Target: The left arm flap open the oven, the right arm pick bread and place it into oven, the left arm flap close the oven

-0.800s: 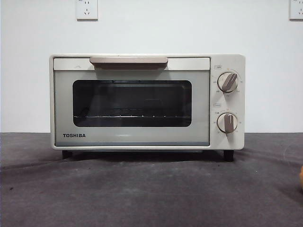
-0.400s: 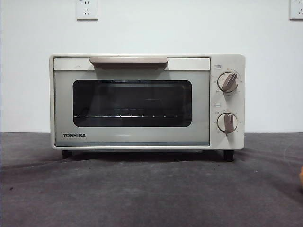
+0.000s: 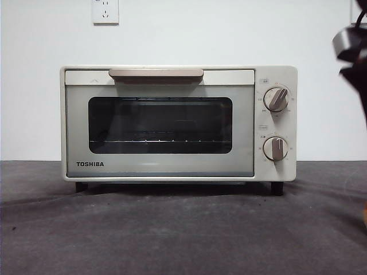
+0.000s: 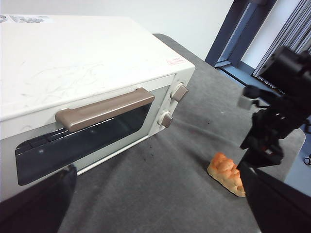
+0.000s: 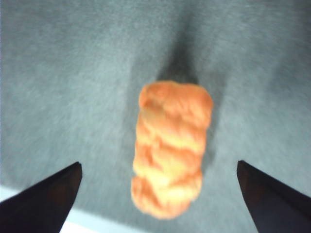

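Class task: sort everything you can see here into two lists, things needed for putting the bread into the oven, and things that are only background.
Part of the job:
oven, door shut
oven handle
bread, lying on the grey cloth
right gripper, open above the bread
left gripper, open, facing the oven door

Just background:
wall sockets
grey cloth
two oven knobs

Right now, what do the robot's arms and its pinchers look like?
They are all black. The right arm is chunky and blocky, built from jointed pieces, with a small pale grey part on its side; the front view shows a thin black cable near its top. Each gripper has two flat, pointed black jaws like wedges: the left gripper and the right gripper. I see no writing on them.
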